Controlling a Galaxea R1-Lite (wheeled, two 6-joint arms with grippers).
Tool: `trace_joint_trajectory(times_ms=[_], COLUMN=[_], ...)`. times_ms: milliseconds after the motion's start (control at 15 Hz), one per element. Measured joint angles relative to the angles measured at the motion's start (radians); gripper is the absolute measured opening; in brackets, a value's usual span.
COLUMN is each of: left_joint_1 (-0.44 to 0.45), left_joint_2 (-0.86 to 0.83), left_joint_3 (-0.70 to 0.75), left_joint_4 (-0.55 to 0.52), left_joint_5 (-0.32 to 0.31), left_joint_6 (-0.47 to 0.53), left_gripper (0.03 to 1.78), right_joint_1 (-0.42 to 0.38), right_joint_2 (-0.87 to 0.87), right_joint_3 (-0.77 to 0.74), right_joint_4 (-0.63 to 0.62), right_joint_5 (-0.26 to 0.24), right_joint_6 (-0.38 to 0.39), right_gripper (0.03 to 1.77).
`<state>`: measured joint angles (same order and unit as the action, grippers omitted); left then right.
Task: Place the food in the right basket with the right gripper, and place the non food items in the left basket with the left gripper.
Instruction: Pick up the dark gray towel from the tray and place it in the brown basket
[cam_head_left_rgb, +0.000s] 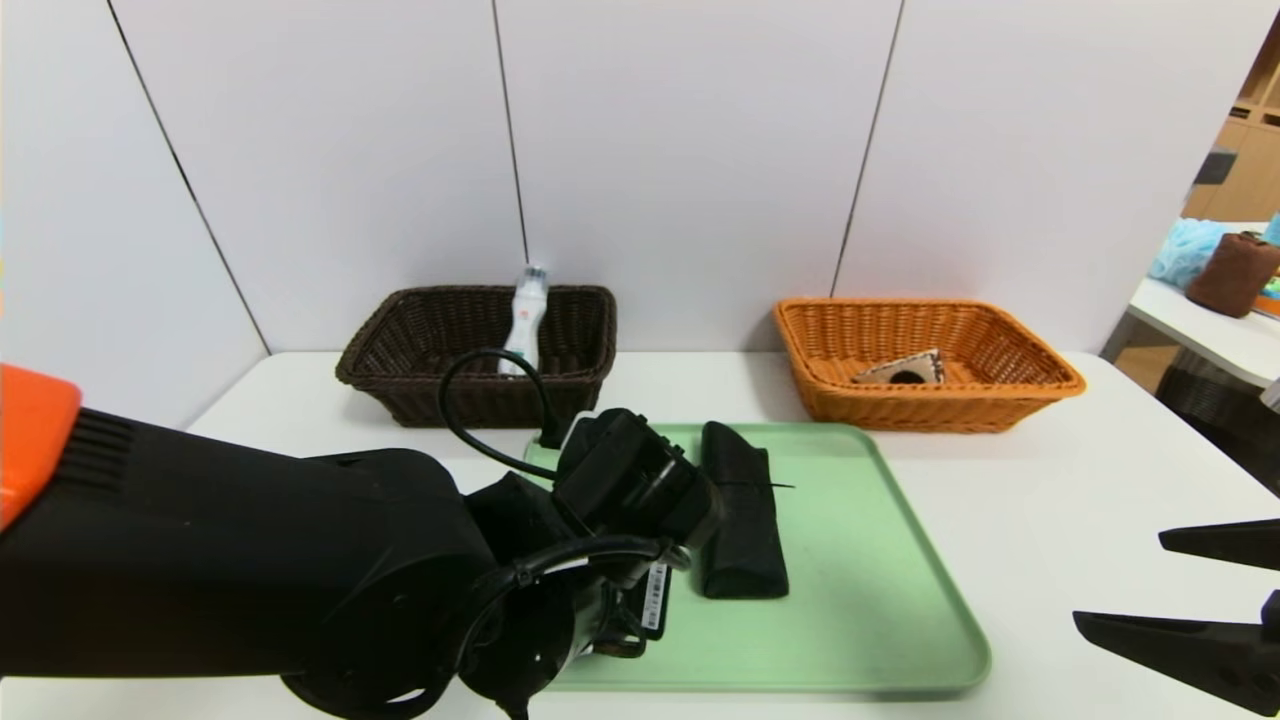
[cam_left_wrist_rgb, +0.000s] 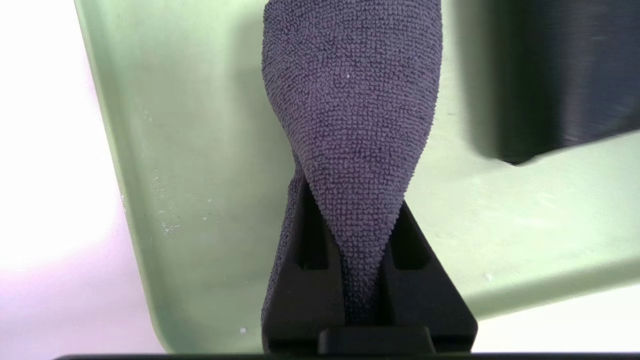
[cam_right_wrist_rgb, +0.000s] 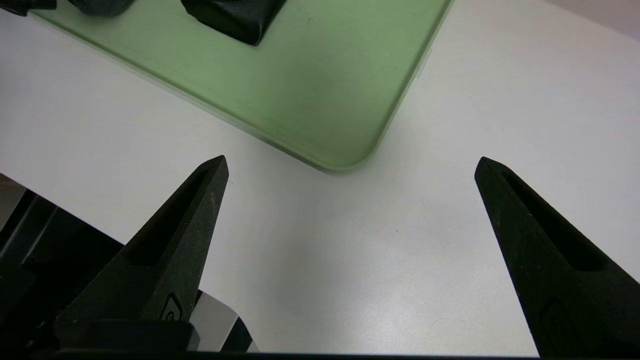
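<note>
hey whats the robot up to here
It's sorting items off a green tray into two baskets. The left gripper is shut on a dark cloth over the tray. A black folded item lies on the tray. The brown basket holds a white bottle; the orange basket holds a packet. The right gripper hangs open over the table.

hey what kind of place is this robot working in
Probably an indoor lab or office test area, not a home. A bare white table stands against plain white wall panels, set up with a green tray and two wicker baskets, and wooden shelving shows at the far right.
</note>
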<state>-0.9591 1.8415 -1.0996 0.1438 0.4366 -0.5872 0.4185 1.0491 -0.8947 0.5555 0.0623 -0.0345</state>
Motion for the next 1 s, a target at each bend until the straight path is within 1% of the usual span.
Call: trace_joint_trajectory(times_ms=[200, 333, 467, 600, 733, 800, 867, 1000], left_joint_1=[-0.046, -0.071, -0.082, -0.084, -0.048, -0.014, 0.033, 0.144], left_joint_2=[-0.06, -0.117, -0.18, -0.25, -0.306, -0.323, -0.334, -0.338], left_joint_3=[-0.003, -0.004, -0.009, -0.029, -0.069, -0.091, -0.119, -0.172], left_joint_4=[-0.004, -0.03, -0.08, -0.137, -0.15, -0.15, -0.15, -0.143], left_joint_5=[0.051, 0.066, 0.069, 0.071, 0.067, 0.061, 0.048, 0.002], left_joint_6=[0.072, 0.168, 0.315, 0.492, 0.642, 0.689, 0.715, 0.727], left_gripper=[0.21, 0.21, 0.21, 0.21, 0.21, 0.21, 0.21, 0.21], right_joint_1=[0.0, 0.0, 0.0, 0.0, 0.0, 0.0, 0.0, 0.001], right_joint_2=[0.0, 0.0, 0.0, -0.003, -0.007, -0.008, -0.009, -0.01], right_joint_3=[0.009, 0.011, 0.011, 0.012, 0.012, 0.012, 0.012, 0.01], right_joint_4=[-0.001, -0.002, -0.001, -0.002, -0.002, -0.001, -0.002, -0.002], right_joint_5=[0.0, 0.0, 0.0, 0.0, 0.0, 0.0, 0.0, 0.0], right_joint_6=[0.0, -0.001, -0.001, -0.001, 0.0, -0.001, -0.001, -0.003], right_gripper=[1.7, 1.7, 1.7, 1.7, 1.7, 1.7, 1.7, 1.7])
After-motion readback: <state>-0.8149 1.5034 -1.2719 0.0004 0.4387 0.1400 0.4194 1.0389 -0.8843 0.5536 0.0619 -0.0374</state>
